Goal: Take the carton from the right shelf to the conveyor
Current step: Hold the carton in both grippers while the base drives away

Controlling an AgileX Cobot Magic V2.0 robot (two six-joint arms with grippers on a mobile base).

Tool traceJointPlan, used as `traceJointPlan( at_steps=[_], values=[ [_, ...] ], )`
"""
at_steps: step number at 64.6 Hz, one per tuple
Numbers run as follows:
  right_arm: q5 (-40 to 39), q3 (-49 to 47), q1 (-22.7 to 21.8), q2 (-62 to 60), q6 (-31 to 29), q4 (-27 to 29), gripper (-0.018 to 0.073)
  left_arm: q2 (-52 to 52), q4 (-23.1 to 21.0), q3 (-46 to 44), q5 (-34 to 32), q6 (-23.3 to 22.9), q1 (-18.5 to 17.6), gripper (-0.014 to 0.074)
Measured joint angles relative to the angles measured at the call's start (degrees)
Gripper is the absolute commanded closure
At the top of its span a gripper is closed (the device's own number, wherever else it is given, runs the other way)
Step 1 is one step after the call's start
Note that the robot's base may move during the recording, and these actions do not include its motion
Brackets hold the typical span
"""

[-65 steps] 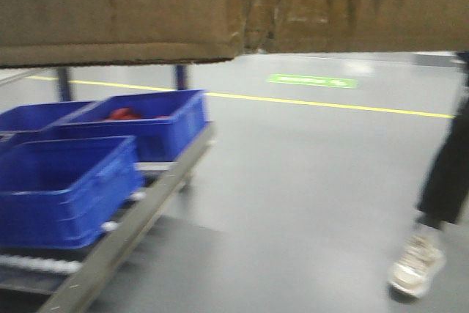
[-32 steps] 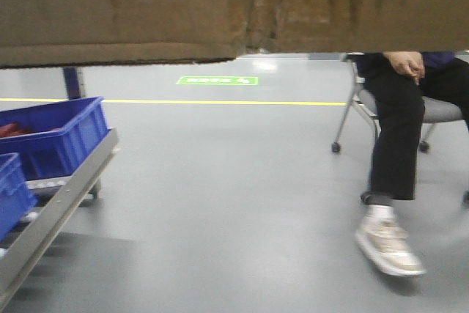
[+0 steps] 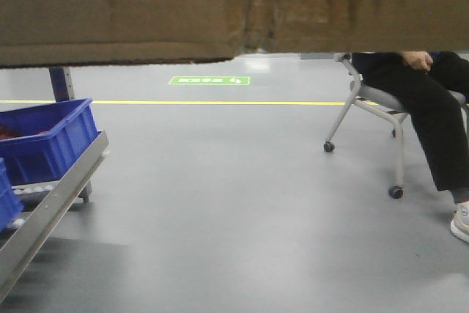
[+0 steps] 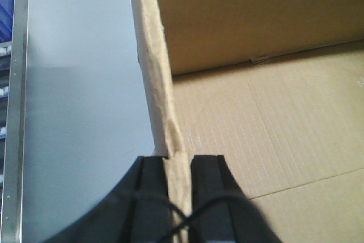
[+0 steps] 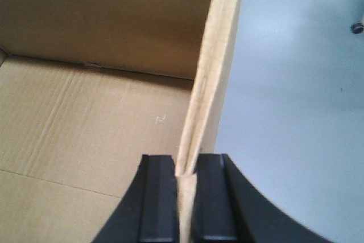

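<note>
- Cardboard side wall of the carton (image 4: 273,140) sits pinched in the left gripper (image 4: 179,162), jaws nearly closed on it (wall creased just past the pads).
- Same on the right gripper (image 5: 185,163): jaws narrowed onto the opposite side wall, box top open.
- Carton hangs between the two arms, clear of the grey floor (image 3: 234,203). Its front face fills the top of the front view.
- Low left: blue bins (image 3: 44,137) on a metal roller rack (image 3: 55,196).
- Right, further back: seated person (image 3: 432,115) in black trousers on a wheeled chair (image 3: 370,100).
- Farthest: yellow floor line (image 3: 220,102), then green floor marking (image 3: 209,80).
</note>
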Motion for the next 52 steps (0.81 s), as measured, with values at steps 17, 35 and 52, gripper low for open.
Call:
traceJointPlan(
  at_steps=[17, 35, 52],
  values=[
    [0.0, 0.0, 0.0, 0.0, 0.0, 0.0, 0.0628, 0.0, 0.0, 0.0, 0.0, 0.0, 0.0, 0.0613],
    [0.0, 0.0, 0.0, 0.0, 0.0, 0.0, 0.0628, 0.0, 0.0, 0.0, 0.0, 0.0, 0.0, 0.0613],
    [0.0, 0.0, 0.0, 0.0, 0.0, 0.0, 0.0628, 0.0, 0.0, 0.0, 0.0, 0.0, -0.1, 0.0613]
  ],
)
